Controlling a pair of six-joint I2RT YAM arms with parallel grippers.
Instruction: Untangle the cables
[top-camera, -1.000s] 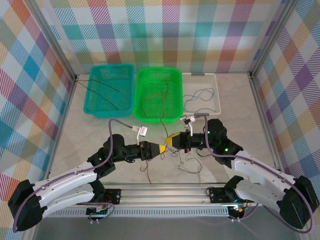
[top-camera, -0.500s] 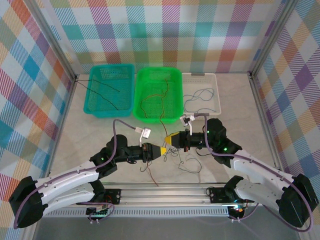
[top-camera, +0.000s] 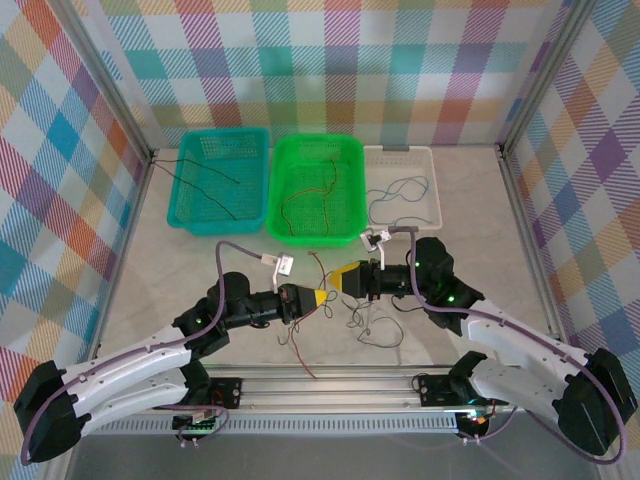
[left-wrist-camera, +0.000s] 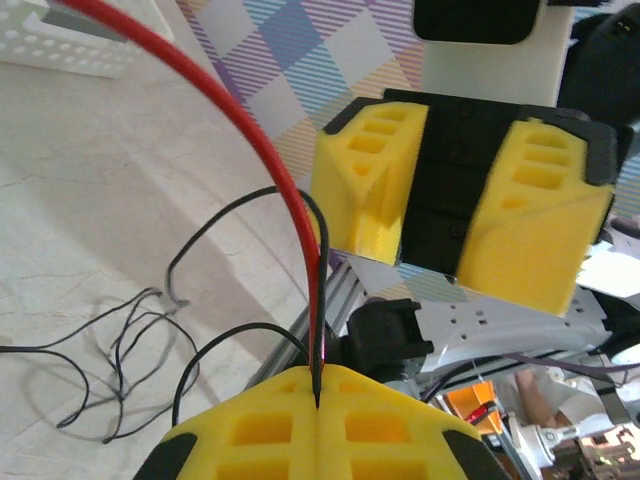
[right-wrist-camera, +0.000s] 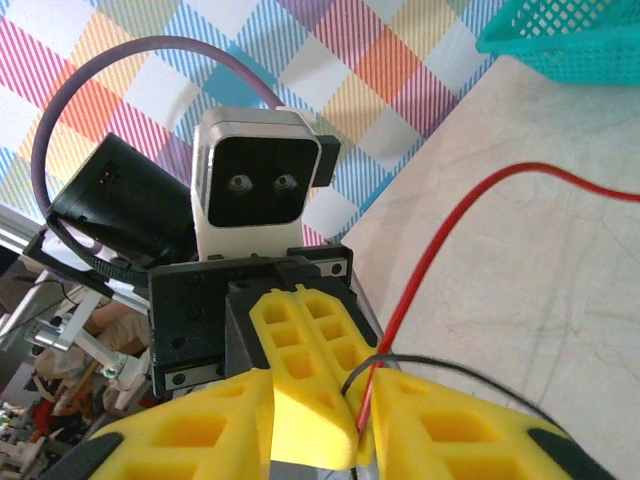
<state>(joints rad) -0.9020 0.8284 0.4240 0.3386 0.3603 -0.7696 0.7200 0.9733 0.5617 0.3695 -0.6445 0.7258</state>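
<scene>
**Left end effector clamps red and black cables; right one stands apart**

Near the middle of the surface (top-camera: 480, 220), the two arms meet tip to tip. The left end effector (top-camera: 322, 296) has its yellow fingers pressed together. The left wrist view shows a red cable (left-wrist-camera: 290, 190) and a black cable (left-wrist-camera: 322, 250) pinched in the seam between them. From there the red cable rises and curves away to the far left.

The right end effector (top-camera: 338, 282) faces it from the right, just beside it. Its two yellow fingers (left-wrist-camera: 365, 180) stand apart with a dark gap between them. In the right wrist view the left end effector's tip sits in that gap. The red cable (right-wrist-camera: 440, 240) and a black loop run down along the inner edge of one right finger (right-wrist-camera: 450, 420). Whether they touch that finger is hard to tell.

The rest of the loose cables (top-camera: 375, 325) lie on the surface just near of the two end effectors. They are a thin dark tangle, with a reddish-brown strand (top-camera: 300, 350) trailing towards the near edge.

Three baskets stand in a row at the far side:
- The teal basket (top-camera: 180, 200) on the left holds black strands.
- The green basket (top-camera: 276, 200) in the middle holds red and orange-brown ones.
- The white basket (top-camera: 435, 190) on the right holds a bluish loop.
</scene>
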